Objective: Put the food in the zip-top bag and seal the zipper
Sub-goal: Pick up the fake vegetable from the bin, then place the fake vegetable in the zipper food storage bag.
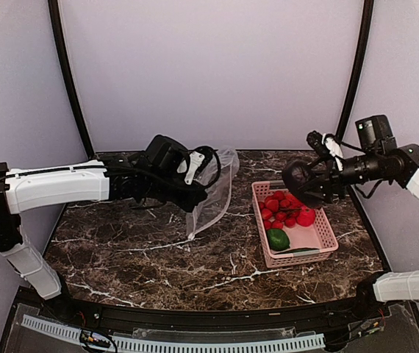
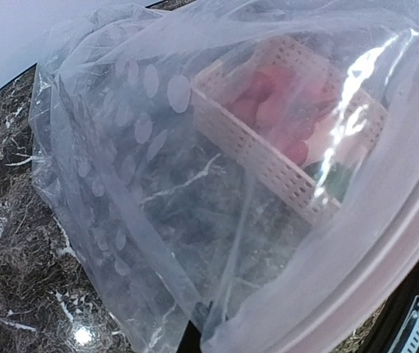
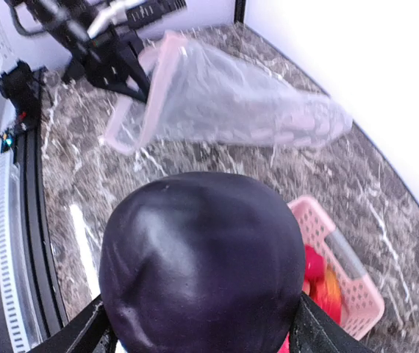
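My left gripper (image 1: 198,193) is shut on the mouth edge of the zip-top bag (image 1: 215,190) and holds it up off the table at centre left, its mouth turned toward the right. In the left wrist view the clear dotted bag (image 2: 143,154) fills the frame, with the zipper (image 2: 386,243) curving along its mouth. My right gripper (image 1: 306,182) hangs above the basket, shut on a dark purple eggplant (image 3: 202,265) that bulges between its fingers (image 3: 320,331). The rest of the food lies in the basket: red pieces (image 1: 280,205), a green piece (image 1: 278,239) and an orange-red oval (image 1: 306,216).
The pink basket (image 1: 326,248) stands on the marble table at the right, just right of the bag's hanging tip. Black curved frame poles (image 1: 68,81) rise at both back corners before pale walls. The table's near edge runs along a black rail (image 1: 195,316).
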### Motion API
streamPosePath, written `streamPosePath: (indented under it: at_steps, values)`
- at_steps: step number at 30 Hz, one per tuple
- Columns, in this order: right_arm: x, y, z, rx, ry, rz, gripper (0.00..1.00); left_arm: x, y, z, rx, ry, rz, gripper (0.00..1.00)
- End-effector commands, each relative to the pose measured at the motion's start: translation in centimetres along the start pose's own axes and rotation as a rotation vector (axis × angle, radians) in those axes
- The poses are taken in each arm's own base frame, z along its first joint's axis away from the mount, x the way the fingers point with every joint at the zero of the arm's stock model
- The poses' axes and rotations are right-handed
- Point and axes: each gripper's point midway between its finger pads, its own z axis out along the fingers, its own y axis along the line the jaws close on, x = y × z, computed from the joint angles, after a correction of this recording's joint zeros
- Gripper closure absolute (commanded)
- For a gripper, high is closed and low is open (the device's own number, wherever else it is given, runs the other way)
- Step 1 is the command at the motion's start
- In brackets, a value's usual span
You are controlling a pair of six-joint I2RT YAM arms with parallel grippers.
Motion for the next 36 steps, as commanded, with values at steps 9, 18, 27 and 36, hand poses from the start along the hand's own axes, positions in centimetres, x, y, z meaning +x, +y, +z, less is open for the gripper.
streamPosePath:
  at_steps: [9,18,27,36]
  values:
    - [-16.7,1.9,-5.7,-0.25,-0.463,-0.096,0.48,-8.8,-2.1,-3.0,0.102,-0.188,-0.34,0.99]
    - [-22.9,2.3,-4.5,-0.435,-0.562,-0.058,0.49,-12.6,-3.2,-3.6,0.177,-0.258,-0.502,0.99]
    - [-25.4,3.9,-0.8,-0.55,-0.595,-0.04,0.48,-13.5,-4.5,-3.6,0.249,-0.239,-0.541,0.99]
    - [-24.9,1.7,3.3,-0.471,-0.596,-0.05,0.45,-14.2,-6.5,-5.7,0.398,-0.245,-0.6,0.99]
